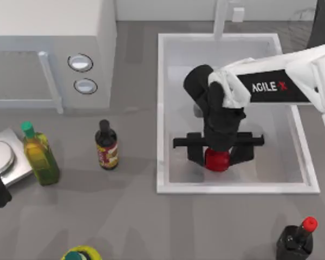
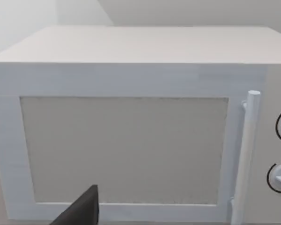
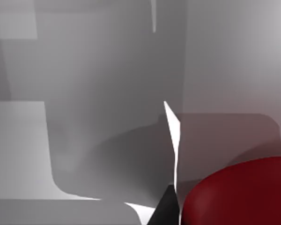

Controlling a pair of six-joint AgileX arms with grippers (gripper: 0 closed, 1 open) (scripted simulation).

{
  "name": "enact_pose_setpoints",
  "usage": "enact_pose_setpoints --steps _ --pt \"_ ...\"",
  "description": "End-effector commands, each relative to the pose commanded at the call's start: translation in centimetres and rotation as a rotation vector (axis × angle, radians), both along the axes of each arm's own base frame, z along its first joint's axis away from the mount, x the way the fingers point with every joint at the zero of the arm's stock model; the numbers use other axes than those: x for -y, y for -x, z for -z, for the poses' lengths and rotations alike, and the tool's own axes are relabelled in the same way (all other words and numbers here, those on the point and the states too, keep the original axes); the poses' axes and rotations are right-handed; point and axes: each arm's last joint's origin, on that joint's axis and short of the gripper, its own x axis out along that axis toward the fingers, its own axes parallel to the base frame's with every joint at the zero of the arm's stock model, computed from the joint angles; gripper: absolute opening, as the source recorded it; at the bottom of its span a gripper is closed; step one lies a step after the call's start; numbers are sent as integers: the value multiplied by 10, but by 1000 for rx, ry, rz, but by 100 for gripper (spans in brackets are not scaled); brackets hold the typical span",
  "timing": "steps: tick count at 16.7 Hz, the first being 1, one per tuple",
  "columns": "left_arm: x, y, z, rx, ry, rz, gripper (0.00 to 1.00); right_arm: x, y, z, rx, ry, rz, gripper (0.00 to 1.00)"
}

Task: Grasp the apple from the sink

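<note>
The right hand (image 1: 217,157) reaches down into the sink (image 1: 163,108) at centre right of the top view, its fingers set either side of the apple (image 1: 217,160) (a grip cannot be confirmed), near the sink's lower rim, with bare floor above it. The left arm sits at the left edge, by the microwave (image 2: 131,93).

The right gripper (image 1: 217,156) covers the top of the apple (image 1: 217,161), its fingers' grip unclear, while the microwave (image 2: 131,126) knobs are in full view.
</note>
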Motion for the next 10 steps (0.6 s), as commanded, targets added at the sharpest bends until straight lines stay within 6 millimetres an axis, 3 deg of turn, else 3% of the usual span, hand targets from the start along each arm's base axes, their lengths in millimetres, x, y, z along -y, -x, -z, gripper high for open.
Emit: enact_pose_setpoints --steps 7,8,10 --pt "0 0 0 0 0 0 100 0 0 0 0 0 0 0" --pt "0 0 0 0 0 0 100 -1 -5 -29 48 0 -9 0" --pt "0 0 0 0 0 0 100 -2 -6 -31 47 1 -9 0"
